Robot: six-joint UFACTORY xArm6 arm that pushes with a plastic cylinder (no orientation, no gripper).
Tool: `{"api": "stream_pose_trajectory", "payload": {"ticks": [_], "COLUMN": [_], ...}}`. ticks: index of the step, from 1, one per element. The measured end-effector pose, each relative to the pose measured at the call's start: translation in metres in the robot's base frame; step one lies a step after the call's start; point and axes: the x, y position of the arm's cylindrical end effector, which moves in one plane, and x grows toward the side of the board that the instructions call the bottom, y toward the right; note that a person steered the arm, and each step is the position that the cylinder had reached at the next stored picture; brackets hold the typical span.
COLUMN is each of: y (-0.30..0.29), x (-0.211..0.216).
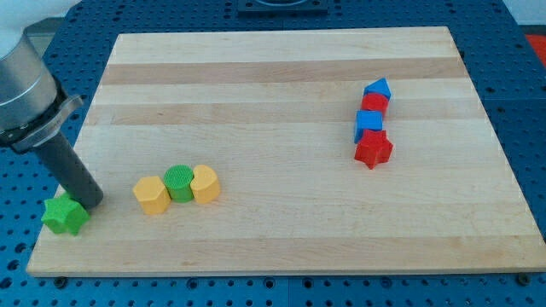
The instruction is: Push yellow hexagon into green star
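The wooden board (281, 102) fills most of the view, its pale planks running left to right; it rests on a blue perforated table (529, 77) visible along the edges. The arm (21, 85) enters at the view's upper left — a grey cylindrical body ending in a dark rod (72, 170) that slants down toward the view's right; the rod carries no jaws, so there is nothing to open or close, and it grips nothing. My tip (92, 203) sits at the board's lower left, touching or just beside the upper right edge of the green star (65, 214); contact cannot be confirmed. The yellow hexagon (151, 194) lies to the view's right of the star, apart from it, with my tip between the two. The hexagon touches a green cylinder (179, 182), which in turn touches a second yellow block (206, 183) of rounded outline; the three form a short row. Well apart, at the view's right, four blocks form a touching column — from top down: a blue triangular block (377, 88), a red block (374, 104), a blue cube (368, 124), a red star-like block (373, 149).
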Motion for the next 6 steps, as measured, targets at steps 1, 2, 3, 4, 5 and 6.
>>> {"api": "stream_pose_trajectory", "payload": {"ticks": [1,2,3,4,5,6], "y": [0.016,0.05,0.093,0.11,0.098,0.077], "x": [-0.014,-0.046,-0.048,-0.035,-0.013,-0.007]}}
